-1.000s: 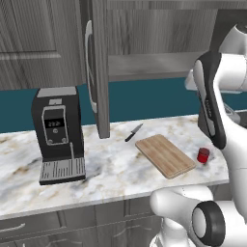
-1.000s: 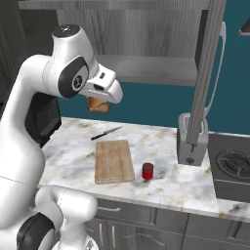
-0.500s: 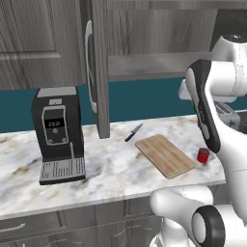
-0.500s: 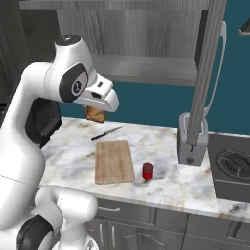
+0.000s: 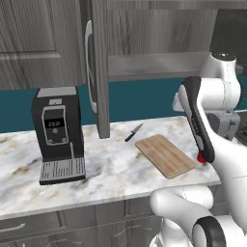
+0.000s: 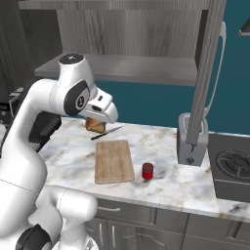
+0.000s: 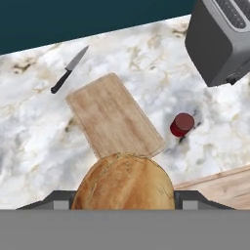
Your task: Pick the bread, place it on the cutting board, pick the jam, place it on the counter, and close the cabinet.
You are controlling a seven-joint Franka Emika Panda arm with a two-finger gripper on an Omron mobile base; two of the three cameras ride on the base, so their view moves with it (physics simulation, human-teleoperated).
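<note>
My gripper [image 6: 97, 120] is shut on the bread [image 6: 94, 127], a golden-brown roll that hangs in the air above the counter [image 6: 166, 181], over the board's near end. Seen from the hand, the bread [image 7: 124, 183] bulges up at the bottom, with the wooden cutting board [image 7: 114, 117] bare beneath and beyond it. The cutting board [image 6: 114, 160] lies flat on the marble. The red jam [image 6: 147, 171] jar stands on the counter just right of the board, also as jam [image 7: 182, 124]. The cabinet door [image 5: 99, 67] stands open, its shelf bare.
A black-handled knife [image 6: 106, 133] lies behind the board. A grey toaster [image 6: 191, 145] stands to the right under the open door edge [image 6: 205, 73], with a stove [image 6: 234, 166] beyond. A black coffee machine [image 5: 57, 135] sits at the left of the counter.
The hand has come down with the bread in it, from shelf height toward the board's near end. The jam, board and door have stayed put.
</note>
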